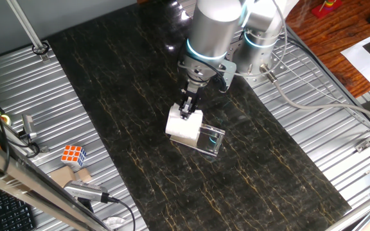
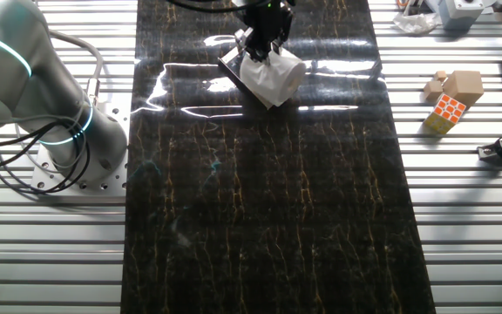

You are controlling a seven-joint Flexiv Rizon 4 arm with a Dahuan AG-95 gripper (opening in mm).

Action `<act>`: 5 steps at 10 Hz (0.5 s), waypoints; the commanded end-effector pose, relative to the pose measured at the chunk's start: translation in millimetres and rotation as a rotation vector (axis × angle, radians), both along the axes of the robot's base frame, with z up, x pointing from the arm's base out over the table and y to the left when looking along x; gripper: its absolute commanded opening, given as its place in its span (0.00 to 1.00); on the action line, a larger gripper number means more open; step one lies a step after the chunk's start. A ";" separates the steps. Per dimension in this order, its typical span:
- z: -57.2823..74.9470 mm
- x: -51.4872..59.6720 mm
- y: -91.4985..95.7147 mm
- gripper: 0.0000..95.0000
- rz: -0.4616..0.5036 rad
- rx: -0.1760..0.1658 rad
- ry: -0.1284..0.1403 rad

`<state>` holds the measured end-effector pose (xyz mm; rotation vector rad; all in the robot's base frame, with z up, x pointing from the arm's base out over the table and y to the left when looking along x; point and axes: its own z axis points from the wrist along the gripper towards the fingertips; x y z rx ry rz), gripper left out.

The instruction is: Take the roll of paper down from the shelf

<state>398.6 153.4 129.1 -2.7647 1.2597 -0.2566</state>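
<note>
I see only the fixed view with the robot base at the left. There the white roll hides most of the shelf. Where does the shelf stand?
Observer: In the other fixed view the shelf shows as a clear box. It sticks out from beside the roll of paper, on the side away from the puzzle cube.
Operator: Is the roll on the shelf or on the table?
Observer: The roll overlaps one end of the shelf; what it rests on I cannot tell. The gripper meets the roll at its top.

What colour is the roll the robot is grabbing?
Plain white. The roll shows best in the other fixed view, against the dark table.
</note>
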 end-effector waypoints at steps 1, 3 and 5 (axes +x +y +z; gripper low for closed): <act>0.1 1.1 -0.6 0.00 0.010 -0.014 -0.017; 2.6 4.1 -2.8 0.00 0.020 -0.020 -0.030; 6.5 8.1 -5.5 0.00 0.034 -0.038 -0.041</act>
